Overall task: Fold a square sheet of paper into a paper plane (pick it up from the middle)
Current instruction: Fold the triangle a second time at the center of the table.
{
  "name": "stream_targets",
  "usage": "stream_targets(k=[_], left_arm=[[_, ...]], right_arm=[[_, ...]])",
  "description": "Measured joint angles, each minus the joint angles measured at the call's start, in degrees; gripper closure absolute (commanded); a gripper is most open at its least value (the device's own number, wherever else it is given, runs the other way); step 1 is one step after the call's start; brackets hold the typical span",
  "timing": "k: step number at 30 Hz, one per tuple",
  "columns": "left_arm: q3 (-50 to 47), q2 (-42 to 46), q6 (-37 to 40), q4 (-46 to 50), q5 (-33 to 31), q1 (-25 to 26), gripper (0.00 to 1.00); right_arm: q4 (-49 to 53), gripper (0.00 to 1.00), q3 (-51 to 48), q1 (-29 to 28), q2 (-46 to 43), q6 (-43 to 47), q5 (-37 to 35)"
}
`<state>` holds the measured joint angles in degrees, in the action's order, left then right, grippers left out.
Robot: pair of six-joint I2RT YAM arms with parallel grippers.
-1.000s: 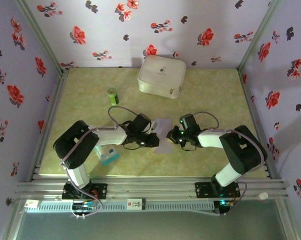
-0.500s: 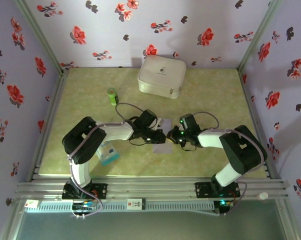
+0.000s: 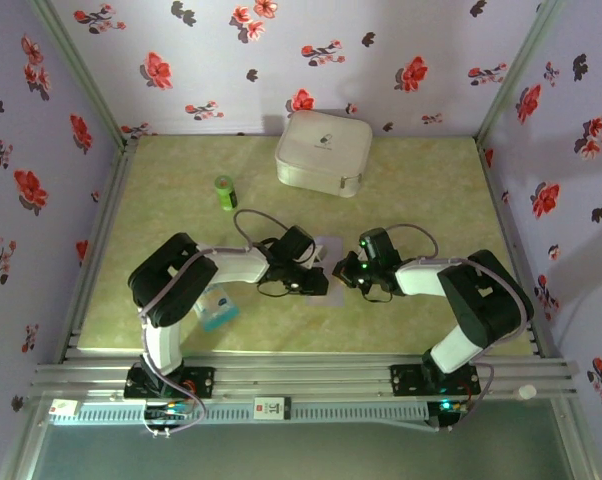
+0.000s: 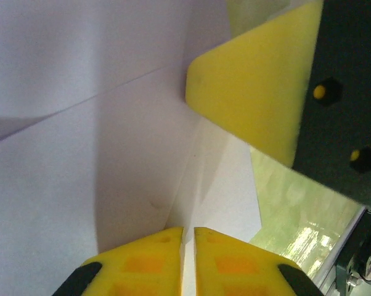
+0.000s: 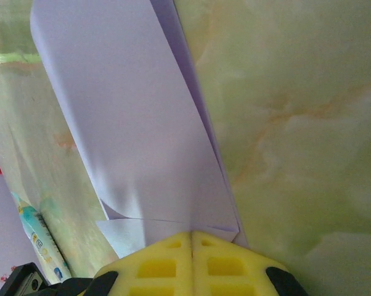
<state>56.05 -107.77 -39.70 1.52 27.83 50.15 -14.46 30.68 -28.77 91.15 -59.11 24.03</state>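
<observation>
Left tool (image 4: 188,237) slid right | right tool (image 5: 191,239) clamped | 1 paper sheet (image 5: 136,123)

Case (image 3: 323,152) blocks the table's (image 3: 431,190) far edge midway, bottle (image 3: 225,192) left of it. Left gripper (image 3: 319,277) and right gripper (image 3: 341,270) meet mid-table; far right corner lies open

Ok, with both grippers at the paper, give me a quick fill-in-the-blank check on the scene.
1. The right gripper is shut on the ___ sheet of paper.
2. The blue-and-white packet lies beside the ___ arm.
3. The small bottle left of the white case is ___.
Missing words: lavender; left; green.
</observation>
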Motion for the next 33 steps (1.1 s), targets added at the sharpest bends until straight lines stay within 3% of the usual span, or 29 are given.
stream_targets(k=[24, 33], left_arm=[[-11.93, 11.21, -0.28, 1.57, -1.92, 0.0, 0.91], [-6.1, 13.2, -1.07, 1.73, -2.25, -1.79, 0.91]], right_arm=[[-0.76, 1.0, -0.04, 0.0, 0.42, 0.0, 0.42], [-0.76, 1.0, -0.02, 0.0, 0.42, 0.0, 0.44]])
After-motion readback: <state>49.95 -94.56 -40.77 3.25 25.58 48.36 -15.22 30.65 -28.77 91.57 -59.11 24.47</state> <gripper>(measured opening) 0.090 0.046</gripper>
